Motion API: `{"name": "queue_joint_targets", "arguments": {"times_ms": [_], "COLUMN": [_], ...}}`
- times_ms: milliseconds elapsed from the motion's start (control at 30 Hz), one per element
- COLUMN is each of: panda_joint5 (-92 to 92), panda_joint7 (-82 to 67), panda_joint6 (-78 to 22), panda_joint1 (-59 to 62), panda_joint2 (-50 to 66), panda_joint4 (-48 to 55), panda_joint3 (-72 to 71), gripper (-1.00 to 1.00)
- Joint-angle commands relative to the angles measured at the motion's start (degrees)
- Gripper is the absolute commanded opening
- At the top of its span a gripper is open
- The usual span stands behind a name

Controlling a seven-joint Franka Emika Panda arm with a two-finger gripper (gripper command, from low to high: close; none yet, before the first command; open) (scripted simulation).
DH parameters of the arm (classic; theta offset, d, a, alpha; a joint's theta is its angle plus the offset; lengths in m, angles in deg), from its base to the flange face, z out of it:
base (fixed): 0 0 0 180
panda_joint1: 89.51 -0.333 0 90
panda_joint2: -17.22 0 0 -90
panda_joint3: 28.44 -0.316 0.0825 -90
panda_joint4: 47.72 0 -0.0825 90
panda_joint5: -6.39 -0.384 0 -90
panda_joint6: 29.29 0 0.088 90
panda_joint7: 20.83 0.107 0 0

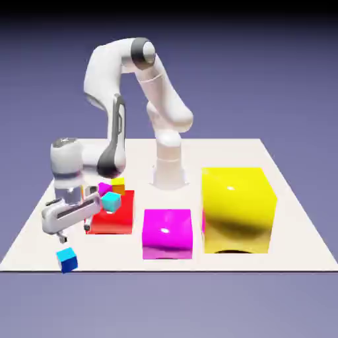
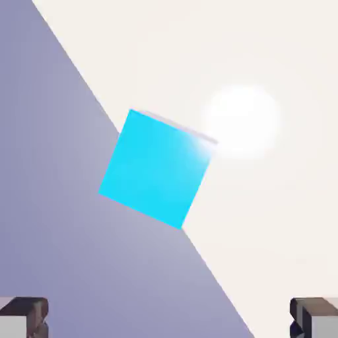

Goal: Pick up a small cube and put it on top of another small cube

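Note:
The small cube (image 1: 67, 259), with a bright cyan top and darker blue sides, sits at the table's front edge on the exterior view's left. My gripper (image 1: 74, 231) hangs a little above it and slightly behind, fingers spread and nothing between them. In the hand view the small cube (image 2: 157, 168) shows as a tilted cyan square in the middle, right on the table's edge. The gripper (image 2: 169, 320) is open, with its grey fingertips (image 2: 23, 317) wide apart at the bottom corners. A paler cyan-teal tiny cube (image 1: 111, 201) rests on the red block.
A flat red block (image 1: 112, 218) lies just behind the gripper, with tiny magenta (image 1: 104, 189) and orange-yellow (image 1: 118, 185) cubes near its back. A magenta block (image 1: 167, 232) and a big yellow block (image 1: 236, 209) stand to the exterior view's right.

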Motion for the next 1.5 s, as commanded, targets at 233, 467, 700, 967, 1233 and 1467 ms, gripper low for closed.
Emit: {"name": "queue_joint_targets", "arguments": {"times_ms": [233,467,700,967,1233,1467], "panda_joint5": [3.06,1.72,-3.52,-9.47,-15.43,-19.69], "panda_joint7": [10.55,9.80,-4.10,-22.71,-41.32,-52.28], "panda_joint6": [2.27,-0.12,-7.45,-15.24,-23.03,-24.82], "panda_joint1": [1.52,3.71,-1.26,-10.41,-19.55,-24.93], "panda_joint2": [11.61,8.00,-6.53,-23.14,-39.75,-47.23], "panda_joint4": [6.01,4.60,-4.15,-14.91,-25.68,-32.50], "panda_joint3": [1.05,-1.02,7.04,20.39,33.73,40.98], "gripper": [0.00,-1.00,-1.00,-1.00,-1.00,-1.00]}}
